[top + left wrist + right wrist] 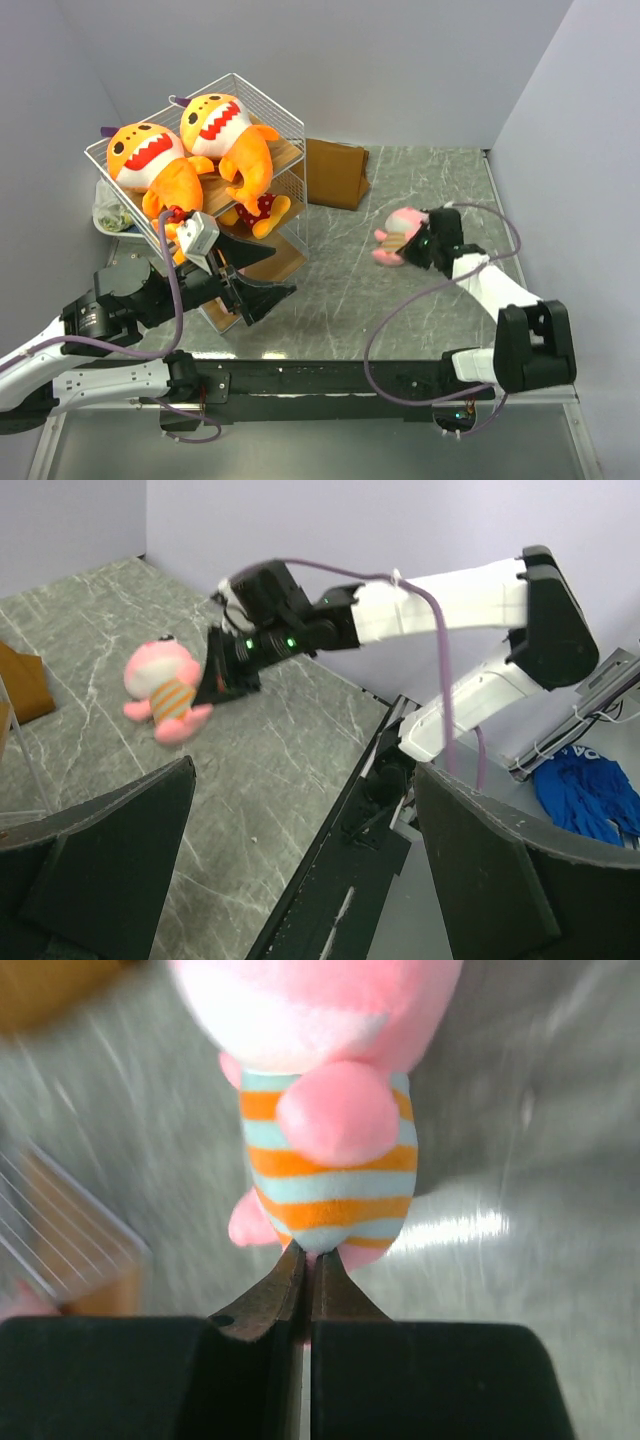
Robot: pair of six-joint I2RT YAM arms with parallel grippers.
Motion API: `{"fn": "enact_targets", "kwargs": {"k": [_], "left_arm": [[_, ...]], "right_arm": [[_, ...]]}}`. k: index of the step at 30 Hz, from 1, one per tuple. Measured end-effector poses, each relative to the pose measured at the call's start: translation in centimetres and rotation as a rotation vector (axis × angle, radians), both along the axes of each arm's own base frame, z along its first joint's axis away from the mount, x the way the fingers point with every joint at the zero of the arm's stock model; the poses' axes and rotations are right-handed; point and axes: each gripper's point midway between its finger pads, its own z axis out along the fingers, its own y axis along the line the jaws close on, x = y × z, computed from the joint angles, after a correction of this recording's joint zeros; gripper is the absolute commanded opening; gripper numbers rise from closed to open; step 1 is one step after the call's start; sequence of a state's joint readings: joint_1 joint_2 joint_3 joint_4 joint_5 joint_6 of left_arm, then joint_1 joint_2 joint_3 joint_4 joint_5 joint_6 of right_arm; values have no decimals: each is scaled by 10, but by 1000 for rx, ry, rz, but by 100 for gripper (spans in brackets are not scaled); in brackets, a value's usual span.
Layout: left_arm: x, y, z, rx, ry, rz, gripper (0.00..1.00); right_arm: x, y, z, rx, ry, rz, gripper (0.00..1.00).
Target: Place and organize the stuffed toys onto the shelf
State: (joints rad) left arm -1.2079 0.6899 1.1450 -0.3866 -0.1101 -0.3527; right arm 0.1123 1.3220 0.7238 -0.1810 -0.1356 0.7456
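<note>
pink striped plush [330,1140]: light, soft, toward right edge | right gripper [305,1260]: tips pinching its bottom hem; thin hold, fuller body grip safer | left gripper [262,272]: fingers spread

The left arm [110,300] is stretching in high from the near-left corner, its wrist angled so that the left hand [272,272] is pointing rightward, its two fingers gaping wide apart. The right arm [490,285] is reaching forward and leftward from its base, elbow bent. The right hand [418,243] is pinching its fingertips tight together on the bottom edge of a pink stuffed toy [330,1160].
</note>
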Motion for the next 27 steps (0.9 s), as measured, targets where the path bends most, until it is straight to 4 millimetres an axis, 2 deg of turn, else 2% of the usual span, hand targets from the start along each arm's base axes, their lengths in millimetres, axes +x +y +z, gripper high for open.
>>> {"fn": "enact_targets", "kwargs": {"k": [3,8,13,18,21,27], "left_arm": [[0,1,2,-4,-2,0,96],[-1,2,6,-13,-6,0,96],[-1,2,7,-15,-6,-1,96],[-2,2,7,-16,-6,-5,96],[-2,1,8,-17,-7,-8,97],[-2,0,9,-18,-7,-11,96]], "right_arm": [[-42,21,-12,-20,60,114,0],[-93,57,6,0,21,303,0],[-138,82,16,56,-8,464,0],[-180,103,19,119,-1,635,2],[-196,114,19,138,11,736,2],[-229,136,-1,115,116,949,8]]}}
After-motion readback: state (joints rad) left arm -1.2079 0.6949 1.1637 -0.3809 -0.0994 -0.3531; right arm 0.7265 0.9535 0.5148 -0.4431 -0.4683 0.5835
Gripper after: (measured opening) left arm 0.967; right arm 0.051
